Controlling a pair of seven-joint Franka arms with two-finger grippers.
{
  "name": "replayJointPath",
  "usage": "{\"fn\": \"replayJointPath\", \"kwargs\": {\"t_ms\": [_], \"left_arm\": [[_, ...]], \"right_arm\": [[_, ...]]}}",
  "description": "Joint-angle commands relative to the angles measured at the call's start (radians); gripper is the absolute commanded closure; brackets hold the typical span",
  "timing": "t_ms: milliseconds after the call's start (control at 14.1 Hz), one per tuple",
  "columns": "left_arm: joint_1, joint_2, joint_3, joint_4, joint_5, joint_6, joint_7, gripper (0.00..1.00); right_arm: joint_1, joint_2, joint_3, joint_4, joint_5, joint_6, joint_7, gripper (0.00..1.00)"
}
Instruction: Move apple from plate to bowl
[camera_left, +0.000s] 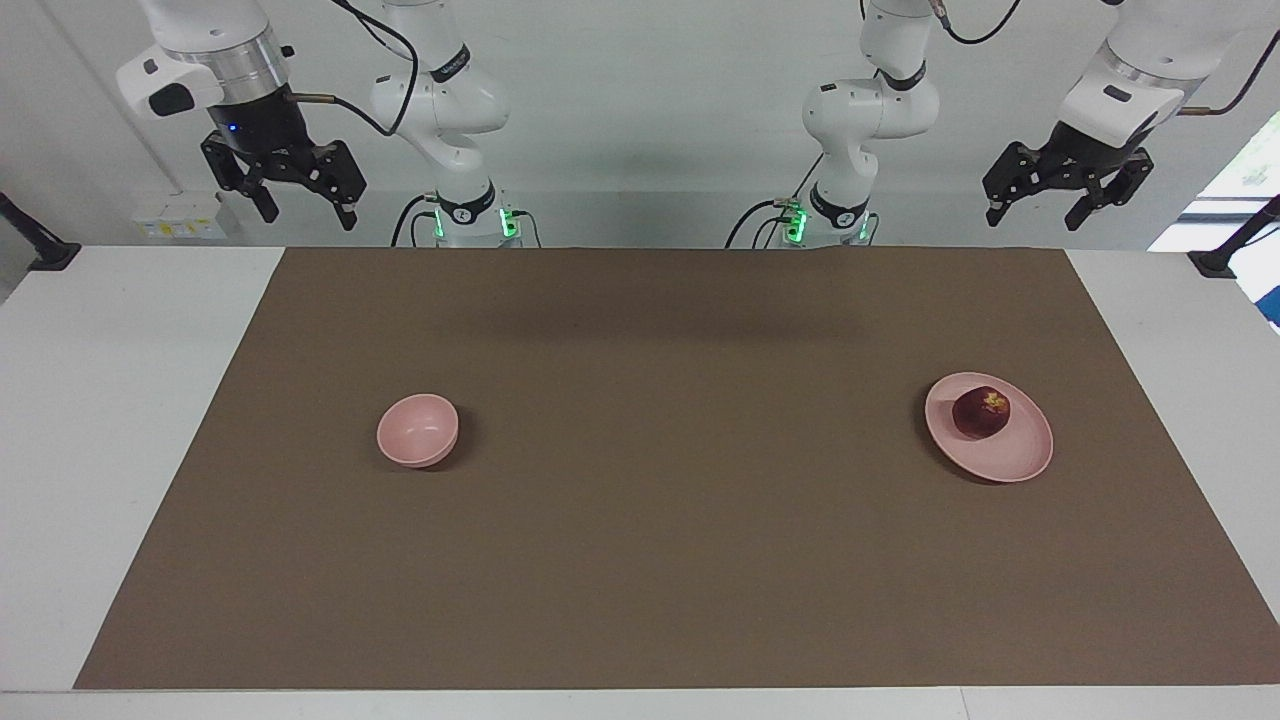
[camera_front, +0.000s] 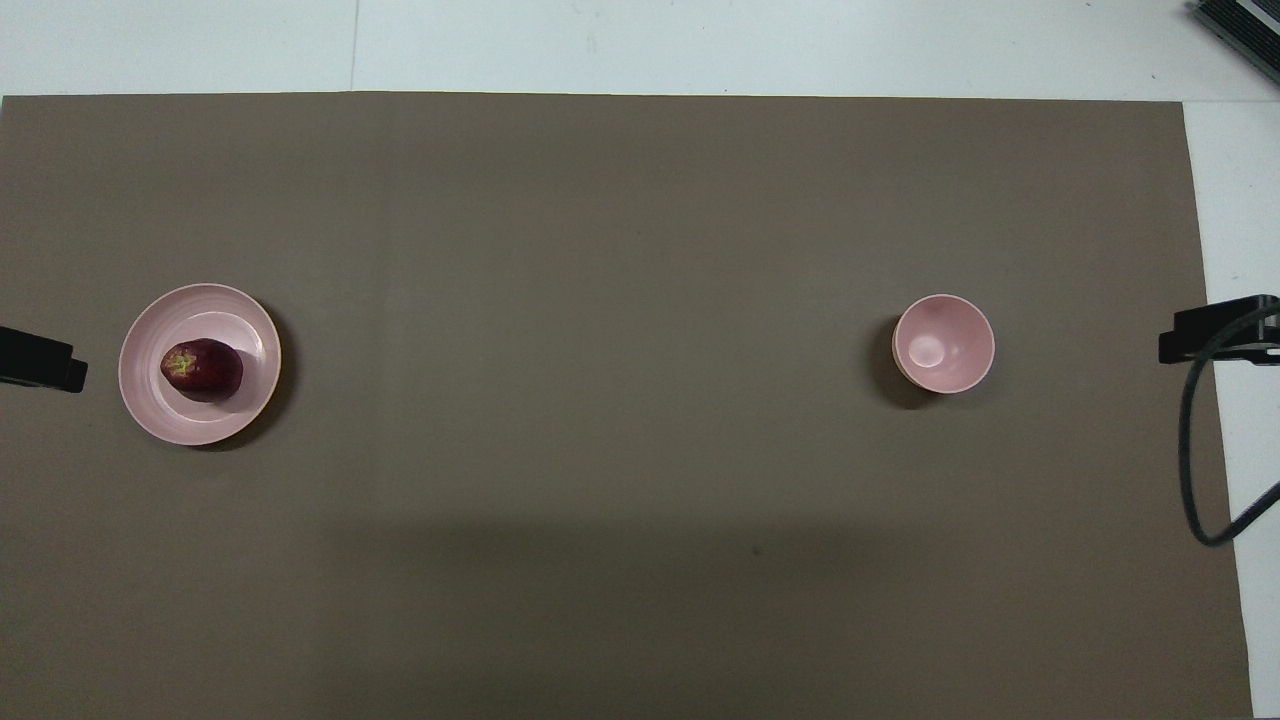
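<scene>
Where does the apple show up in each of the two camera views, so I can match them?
Facing view: the apple lies on the pink plate, at that picture's right, toward the left arm's end of the table.
Overhead view: the apple lies on the same plate, at that picture's left.
Shared landmark: the small pink bowl, empty, toward the right arm's end of the brown mat.

wall (camera_left: 650, 110): pale grey | table (camera_left: 120, 400): white | mat (camera_left: 660, 520): brown | window (camera_left: 1245, 180): bright
</scene>
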Motion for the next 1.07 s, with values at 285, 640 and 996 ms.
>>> {"fn": "replayJointPath", "kwargs": {"t_ms": [285, 640, 996], "left_arm": [[0.04, -0.097, 0.0, -0.266, -0.019, 0.248, 0.019, 0.0], [0.061, -0.089, 0.0, -0.421, -0.019, 0.404, 0.022, 0.0], [0.119, -0.048, 0.0, -0.54, -0.021, 0.562, 0.142, 0.0]], "right_arm": [[-0.012, -0.018, 0.002, -0.017, 0.013, 0.016, -0.013, 0.0], [-0.017, -0.02, 0.0, -0.014, 0.007, 0.004, -0.03, 0.0], [-0.024, -0.02, 0.0, -0.013, 0.018, 0.0, -0.025, 0.0]]}}
